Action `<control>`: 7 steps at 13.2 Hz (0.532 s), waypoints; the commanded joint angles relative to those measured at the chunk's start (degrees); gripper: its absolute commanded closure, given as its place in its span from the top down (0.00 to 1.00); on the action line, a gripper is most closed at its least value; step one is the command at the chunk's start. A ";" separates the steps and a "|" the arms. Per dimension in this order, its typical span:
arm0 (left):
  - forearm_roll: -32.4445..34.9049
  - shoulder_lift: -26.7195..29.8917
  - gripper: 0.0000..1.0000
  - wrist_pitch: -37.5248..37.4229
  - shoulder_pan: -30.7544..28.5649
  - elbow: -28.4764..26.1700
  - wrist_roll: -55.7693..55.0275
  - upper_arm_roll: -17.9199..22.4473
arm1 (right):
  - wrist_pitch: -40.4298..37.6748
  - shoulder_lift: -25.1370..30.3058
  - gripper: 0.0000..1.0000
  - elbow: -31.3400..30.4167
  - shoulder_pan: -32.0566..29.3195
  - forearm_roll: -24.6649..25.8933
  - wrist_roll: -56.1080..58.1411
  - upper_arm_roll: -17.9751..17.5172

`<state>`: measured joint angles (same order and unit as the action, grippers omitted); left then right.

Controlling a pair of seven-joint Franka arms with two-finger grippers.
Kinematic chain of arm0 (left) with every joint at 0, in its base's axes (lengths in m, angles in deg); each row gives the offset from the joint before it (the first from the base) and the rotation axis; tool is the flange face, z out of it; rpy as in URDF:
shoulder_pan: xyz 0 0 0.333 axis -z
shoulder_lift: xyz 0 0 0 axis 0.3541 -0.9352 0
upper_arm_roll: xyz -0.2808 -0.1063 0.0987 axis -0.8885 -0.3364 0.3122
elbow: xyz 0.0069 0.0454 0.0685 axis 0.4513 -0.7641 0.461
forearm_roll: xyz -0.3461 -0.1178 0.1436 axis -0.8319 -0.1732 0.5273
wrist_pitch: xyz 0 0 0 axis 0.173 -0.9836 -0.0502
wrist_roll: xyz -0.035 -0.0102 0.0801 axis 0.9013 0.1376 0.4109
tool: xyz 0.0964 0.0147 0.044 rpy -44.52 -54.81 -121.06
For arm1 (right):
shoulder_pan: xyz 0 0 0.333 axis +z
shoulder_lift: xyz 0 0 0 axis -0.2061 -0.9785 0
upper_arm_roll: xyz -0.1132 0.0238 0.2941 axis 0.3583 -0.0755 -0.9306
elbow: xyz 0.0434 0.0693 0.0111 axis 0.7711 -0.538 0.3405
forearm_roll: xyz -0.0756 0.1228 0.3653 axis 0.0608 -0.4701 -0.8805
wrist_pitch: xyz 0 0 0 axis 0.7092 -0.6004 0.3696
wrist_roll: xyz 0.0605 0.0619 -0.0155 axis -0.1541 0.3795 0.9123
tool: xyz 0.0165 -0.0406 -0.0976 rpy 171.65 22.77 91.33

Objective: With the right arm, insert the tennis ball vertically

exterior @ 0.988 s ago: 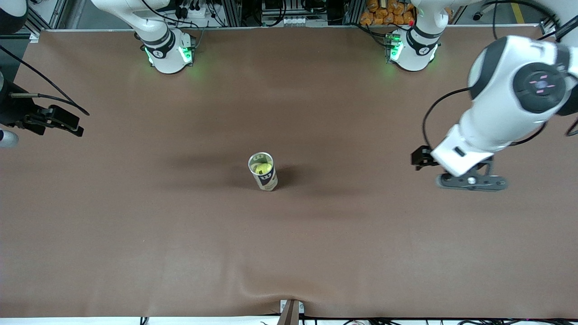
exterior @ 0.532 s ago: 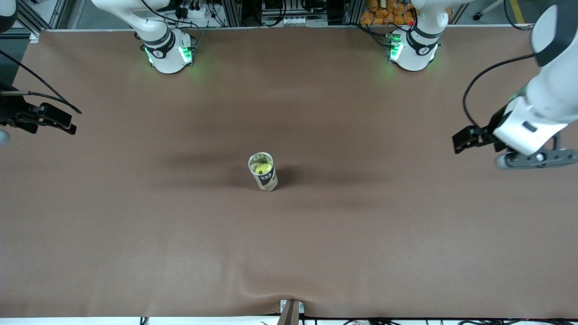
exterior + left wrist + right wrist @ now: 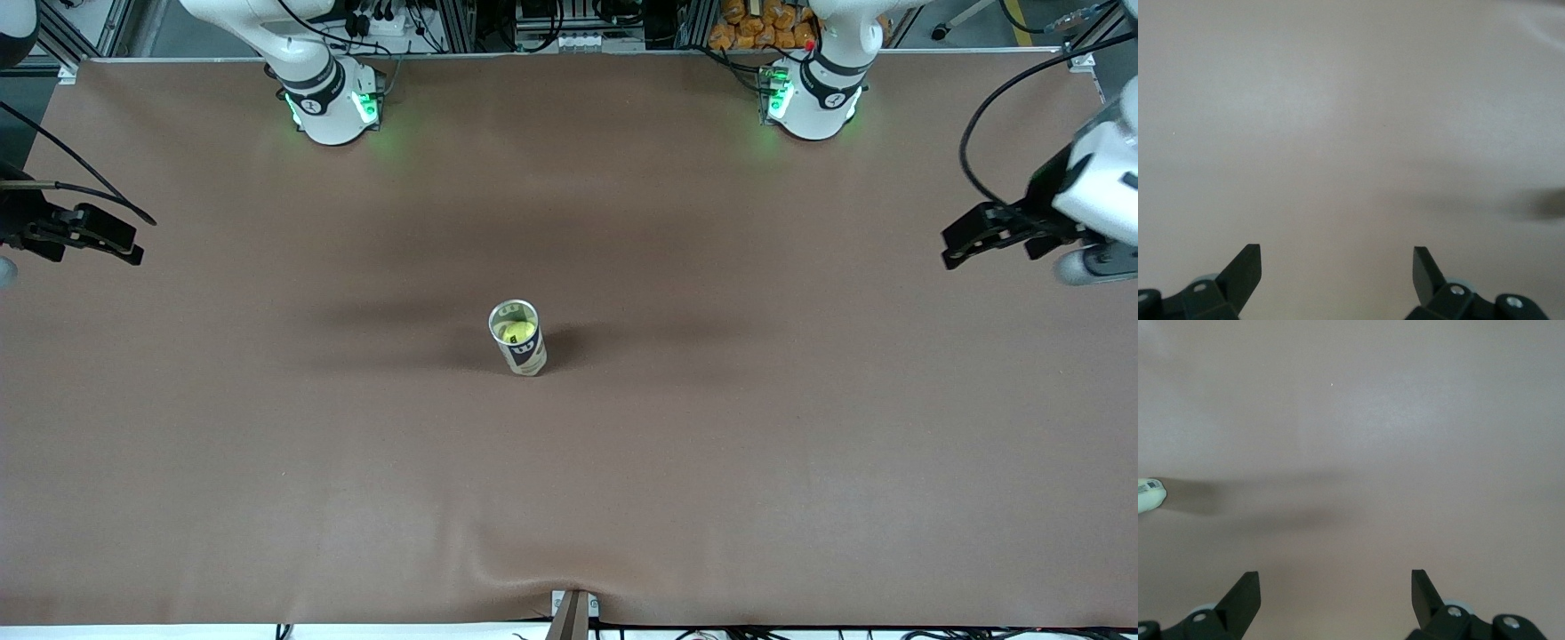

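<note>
Tennis ball can [image 3: 517, 339]: stands upright near the middle of the brown tabletop [image 3: 711, 462], mouth open to the top.
Tennis ball [image 3: 515, 332]: yellow-green, inside the can, seen through the open mouth.
Can in right wrist view: only a small pale end of it [image 3: 1150, 495] shows at the picture's edge, with its long shadow on the tabletop.
Right hand [image 3: 1335, 585]: up in the air over the right arm's end of the tabletop, well apart from the can; fingers spread wide, nothing between them.
Right arm pose: mostly out of the front view; only dark wrist parts [image 3: 76, 233] and cable show at the edge.
Left hand [image 3: 1337, 263]: over the left arm's end of the tabletop, well apart from the can; fingers spread wide, holding nothing.
Left arm pose: white wrist [image 3: 1098, 182] at the edge of the front view, with the black gripper reaching toward the middle.
</note>
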<state>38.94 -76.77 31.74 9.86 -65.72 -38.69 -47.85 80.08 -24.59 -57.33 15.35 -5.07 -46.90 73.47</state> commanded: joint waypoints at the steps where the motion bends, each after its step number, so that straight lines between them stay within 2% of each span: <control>1: -1.30 2.76 1.00 -2.02 7.07 -1.40 0.07 8.33 | -0.39 1.00 1.00 -0.30 -0.47 0.65 0.21 -0.38; 3: -1.73 3.03 1.00 -3.69 9.12 -1.40 0.51 11.17 | -0.48 0.91 1.00 -0.30 -0.55 0.56 0.21 -0.38; 7: -2.17 4.43 1.00 -4.40 9.30 -1.48 0.60 12.23 | -0.39 1.00 1.00 -0.22 -0.64 0.12 0.30 -0.29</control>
<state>38.07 -74.54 27.80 18.41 -65.77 -38.65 -37.03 80.08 -24.59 -57.33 15.35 -5.07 -46.90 73.52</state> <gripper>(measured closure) 0.000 0.000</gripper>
